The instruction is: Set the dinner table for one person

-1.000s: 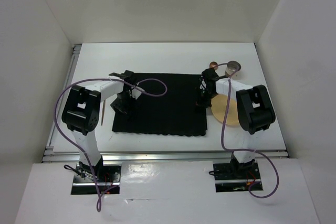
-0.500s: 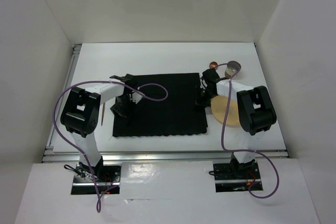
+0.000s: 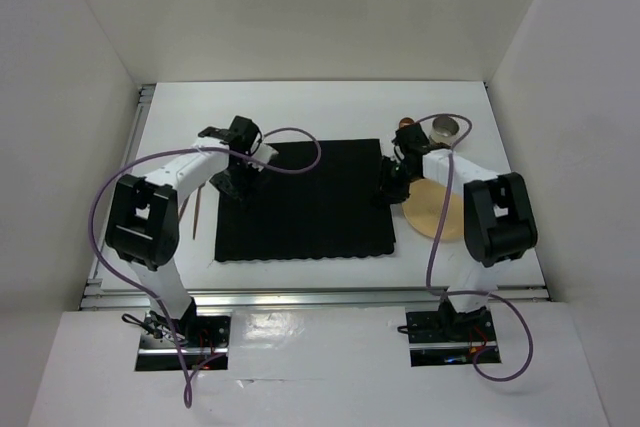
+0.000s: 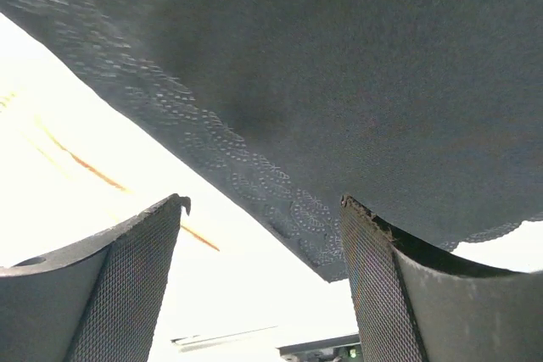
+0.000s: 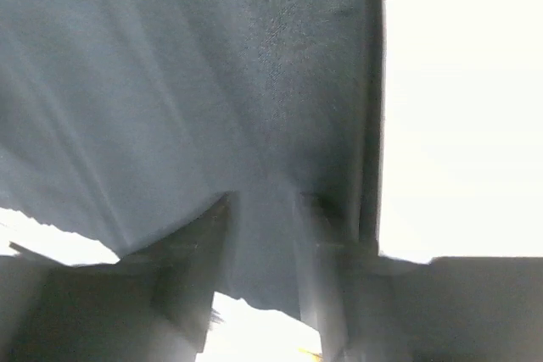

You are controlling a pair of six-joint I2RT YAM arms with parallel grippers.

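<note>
Left gripper (image 4: pixel 263 202) open over placemat (image 3: pixel 310 202) edge; right gripper (image 3: pixel 390 187), by plate (image 3: pixel 450 209), too blurred to tell.

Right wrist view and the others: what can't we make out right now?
- Right hand: the right wrist view is blurred, so it is unclear whether it grips the mat.
- Plate: top view, partly covered by the right arm.
- Brown item by the glass: top view, too small to identify.
- Stick: thin in the top view, washed out by glare in the left wrist view.
</note>
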